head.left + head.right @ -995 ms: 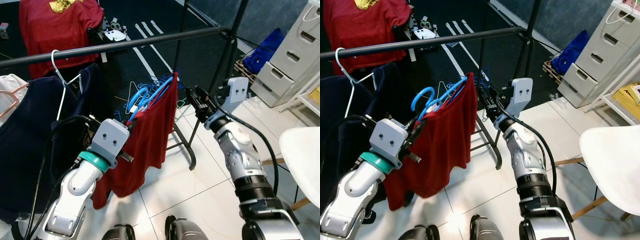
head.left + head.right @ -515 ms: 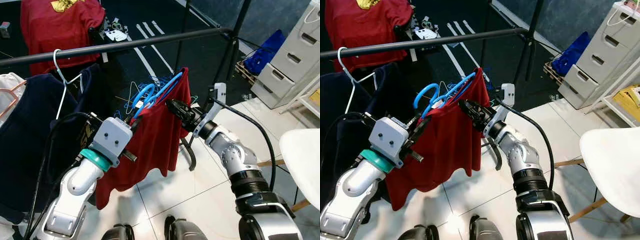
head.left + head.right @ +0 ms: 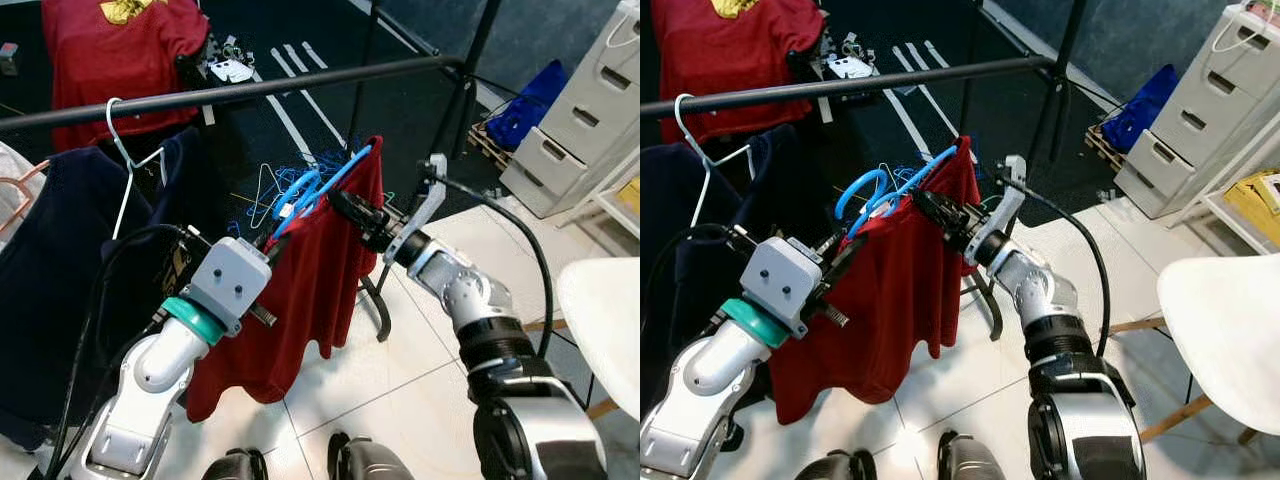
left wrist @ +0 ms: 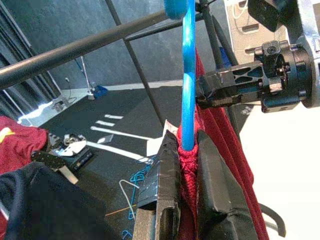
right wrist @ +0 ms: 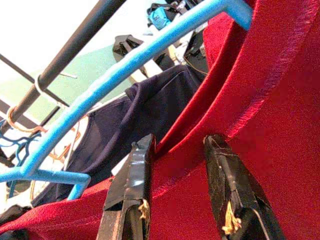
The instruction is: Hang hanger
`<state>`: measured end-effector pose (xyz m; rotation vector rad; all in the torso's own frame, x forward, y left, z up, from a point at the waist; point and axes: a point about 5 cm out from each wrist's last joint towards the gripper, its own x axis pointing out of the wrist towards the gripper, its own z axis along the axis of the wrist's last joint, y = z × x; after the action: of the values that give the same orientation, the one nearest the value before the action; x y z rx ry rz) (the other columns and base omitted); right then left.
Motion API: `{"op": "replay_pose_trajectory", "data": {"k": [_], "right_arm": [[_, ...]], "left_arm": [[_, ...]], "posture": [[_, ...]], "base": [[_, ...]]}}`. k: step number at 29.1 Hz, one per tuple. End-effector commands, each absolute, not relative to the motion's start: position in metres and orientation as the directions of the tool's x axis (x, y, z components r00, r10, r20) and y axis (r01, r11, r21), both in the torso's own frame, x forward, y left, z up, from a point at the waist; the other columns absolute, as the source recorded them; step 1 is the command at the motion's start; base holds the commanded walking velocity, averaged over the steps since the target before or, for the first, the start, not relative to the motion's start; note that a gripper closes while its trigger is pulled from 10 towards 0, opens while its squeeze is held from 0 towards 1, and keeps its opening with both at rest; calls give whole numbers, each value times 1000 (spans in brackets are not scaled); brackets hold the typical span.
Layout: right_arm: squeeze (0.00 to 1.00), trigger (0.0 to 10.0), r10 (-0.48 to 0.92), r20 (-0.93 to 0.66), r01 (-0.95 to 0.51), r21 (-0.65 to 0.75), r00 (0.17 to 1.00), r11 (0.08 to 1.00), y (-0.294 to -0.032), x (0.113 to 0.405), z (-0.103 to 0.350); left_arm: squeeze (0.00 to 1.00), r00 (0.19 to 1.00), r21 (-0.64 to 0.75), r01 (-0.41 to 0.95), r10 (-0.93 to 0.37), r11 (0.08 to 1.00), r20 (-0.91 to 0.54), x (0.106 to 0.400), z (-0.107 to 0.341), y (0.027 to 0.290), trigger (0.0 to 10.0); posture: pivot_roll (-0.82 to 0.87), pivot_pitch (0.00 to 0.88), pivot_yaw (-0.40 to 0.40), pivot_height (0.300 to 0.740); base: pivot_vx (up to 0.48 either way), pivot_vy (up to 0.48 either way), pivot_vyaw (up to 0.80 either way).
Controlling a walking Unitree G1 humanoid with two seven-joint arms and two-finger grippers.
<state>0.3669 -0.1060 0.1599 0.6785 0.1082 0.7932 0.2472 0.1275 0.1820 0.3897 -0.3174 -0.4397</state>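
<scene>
- Hanger [image 3: 320,185], blue, carrying a red shirt [image 3: 300,290], sits pinched in the left end effector [image 4: 186,150], below the black rail [image 3: 250,90].
- Right end effector [image 5: 182,185], fingers spread, straddles the shirt's collar edge beside the hanger's shoulder.
- Risk: the shirt could slip off if the right end effector tugs.
- Both arms reach forward, raised.

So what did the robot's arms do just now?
The right gripper swung in from beside the red shirt and closed in on its top edge. The left gripper kept holding the blue hanger, lifting slightly. The rail and navy garment stayed put.
</scene>
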Motion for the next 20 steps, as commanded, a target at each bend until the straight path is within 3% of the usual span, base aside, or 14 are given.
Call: {"op": "replay_pose_trajectory", "data": {"k": [1,2,3,4,5,20], "right_arm": [[0,4431,664,127,-578,627,737,522,-112,370,156],[0,4431,664,127,-578,627,737,522,-112,370,156],[0,3373,657,117,-566,633,745,528,-112,371,155],[0,3373,657,117,-566,633,745,528,-112,371,155],[0,0,655,110,-560,636,747,531,-113,371,155],[0,0,642,79,-533,640,762,554,-114,375,151]], "left_arm": [[0,846,432,356,-482,829,228,244,187,125,10000],[0,846,432,356,-482,829,228,244,187,125,10000],[0,846,432,356,-482,829,227,244,187,125,10000],[0,846,432,356,-482,829,227,244,187,125,10000],[0,846,431,357,-482,829,226,244,187,125,10000],[0,846,426,361,-483,830,224,246,187,125,10000]], "posture": [[-40,0,-26,740],[-40,0,-26,740],[-40,0,-25,740],[-40,0,-25,740],[-40,0,-25,740],[-44,0,-17,740]], "base": [[0,0,0],[0,0,0],[0,0,0],[0,0,0],[0,0,0],[0,0,0]]}}
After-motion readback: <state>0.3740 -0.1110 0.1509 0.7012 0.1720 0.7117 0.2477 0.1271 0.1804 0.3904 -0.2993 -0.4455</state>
